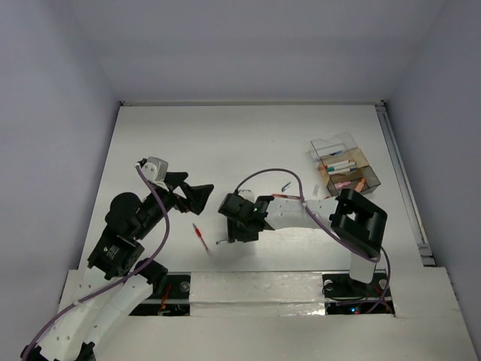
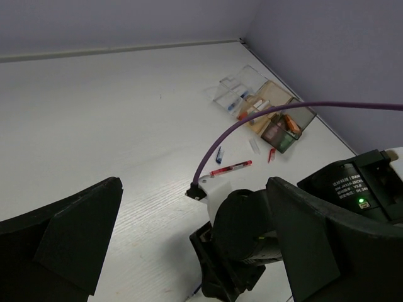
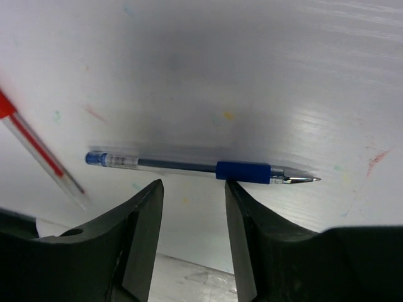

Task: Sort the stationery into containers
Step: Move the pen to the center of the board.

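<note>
Right claw [image 3: 193, 184] near clear blue-gripped pen [image 3: 242, 171]

Organiser box [image 1: 329, 144] sits at the far right of the table [image 1: 188, 143], with small items lying in its nearer compartments. Left of the box and nearer, a third pen [image 2: 230, 168] lies loose on the table, with a short piece [image 2: 218, 155] just behind it. Right gripper [image 3: 192, 189] is mid-table. A gel pen [image 3: 201, 168] lies crosswise just beyond its fingertips, not between them. Left gripper [image 1: 197, 197] is just left of the right one. A stick pen [image 1: 200, 236] lies on the table nearer than both grippers and between them, apart from the gel pen.
</note>
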Motion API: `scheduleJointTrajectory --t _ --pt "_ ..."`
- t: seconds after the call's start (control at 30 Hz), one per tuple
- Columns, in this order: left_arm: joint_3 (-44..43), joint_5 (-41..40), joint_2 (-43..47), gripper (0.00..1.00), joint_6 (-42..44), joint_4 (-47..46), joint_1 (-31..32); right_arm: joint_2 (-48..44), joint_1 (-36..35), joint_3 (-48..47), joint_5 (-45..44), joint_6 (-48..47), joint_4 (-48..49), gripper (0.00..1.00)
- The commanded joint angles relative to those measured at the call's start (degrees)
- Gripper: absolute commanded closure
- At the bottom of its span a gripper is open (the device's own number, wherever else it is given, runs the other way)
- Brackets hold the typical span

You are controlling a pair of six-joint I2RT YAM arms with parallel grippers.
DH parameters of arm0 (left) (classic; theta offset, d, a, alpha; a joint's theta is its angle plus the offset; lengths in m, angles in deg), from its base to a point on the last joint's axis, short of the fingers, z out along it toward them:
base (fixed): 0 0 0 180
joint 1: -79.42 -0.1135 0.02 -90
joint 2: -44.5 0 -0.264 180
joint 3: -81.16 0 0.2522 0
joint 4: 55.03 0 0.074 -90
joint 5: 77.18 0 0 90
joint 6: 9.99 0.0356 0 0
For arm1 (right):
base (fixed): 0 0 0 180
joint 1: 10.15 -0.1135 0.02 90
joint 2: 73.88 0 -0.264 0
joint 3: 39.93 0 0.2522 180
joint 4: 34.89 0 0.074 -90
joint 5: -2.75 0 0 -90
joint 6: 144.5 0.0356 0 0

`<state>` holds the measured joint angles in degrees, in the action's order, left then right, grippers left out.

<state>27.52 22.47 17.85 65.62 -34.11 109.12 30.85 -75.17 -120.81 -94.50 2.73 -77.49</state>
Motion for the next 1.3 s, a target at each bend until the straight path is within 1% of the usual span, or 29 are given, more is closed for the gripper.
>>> scheduleJointTrajectory --t 0.0,0.1,0.2,0.3,0.37,0.47,0.57,0.7,0.73,0.83,0.97,1.03,1.07,1.17,1.27 --pt "-1.2 -0.9 1.1 0.03 0.2 -1.5 0.8 4.2 0.0 -4.2 -9.1 -0.3 -9.6 0.51" --pt "-1.3 -1.4 1.2 0.03 0.3 -1.4 0.8 6.4 0.0 -6.9 -10.9 -1.2 -12.5 0.57" --pt "-1.3 -1.2 1.1 0.03 0.3 -1.5 1.3 8.6 0.0 -9.5 -12.9 -0.5 -15.4 0.57" --pt "-1.3 -1.3 0.7 0.03 0.3 -1.5 1.9 9.1 0.0 -9.8 -13.3 0.4 -16.0 0.54" --pt "-1.3 -1.2 0.6 0.03 0.3 -1.5 1.9 7.5 0.0 -8.0 -12.4 0.3 -14.1 0.5" --pt "-1.2 -1.1 0.5 0.03 0.2 -1.5 1.9 3.6 0.0 -3.8 -10.6 1.1 -10.2 0.36" --pt "-1.1 -1.0 0.3 0.03 0.2 -1.7 1.9 1.4 0.5 -2.0 -10.2 1.1 -8.3 0.3" --pt "-1.1 -0.9 0.2 0.03 0.3 -1.7 1.9 1.3 2.3 -2.1 -11.7 0.0 -8.3 0.27" --pt "-1.1 -0.9 0.2 0.03 0.2 -1.8 1.9 1.3 2.9 -2.1 -11.7 -0.5 -7.8 0.24" --pt "-1.0 -0.9 0.0 0.03 0.2 -1.8 1.9 0.7 3.4 -2.0 -11.7 -1.4 -5.6 0.21" --pt "-1.0 -1.0 -0.3 0.03 0.3 -1.8 1.9 1.4 4.5 -4.1 -12.5 -4.7 -4.8 0.22" --pt "-1.0 -1.1 -0.3 0.03 0.3 -1.8 1.9 1.6 5.1 -5.7 -12.5 -5.7 -6.4 0.26" --pt "-1.0 -1.0 -0.3 0.03 0.3 -1.8 1.9 1.4 5.1 -6.8 -12.3 -6.1 -6.8 0.26" --pt "-1.0 -1.0 -0.3 0.03 0.3 -1.8 1.9 -0.3 5.1 -5.8 -8.9 -7.0 -4.6 0.23" --pt "-1.0 -1.0 -0.4 0.03 0.4 -1.9 1.9 0.6 5.7 -6.6 -8.3 -8.0 -3.4 0.2"
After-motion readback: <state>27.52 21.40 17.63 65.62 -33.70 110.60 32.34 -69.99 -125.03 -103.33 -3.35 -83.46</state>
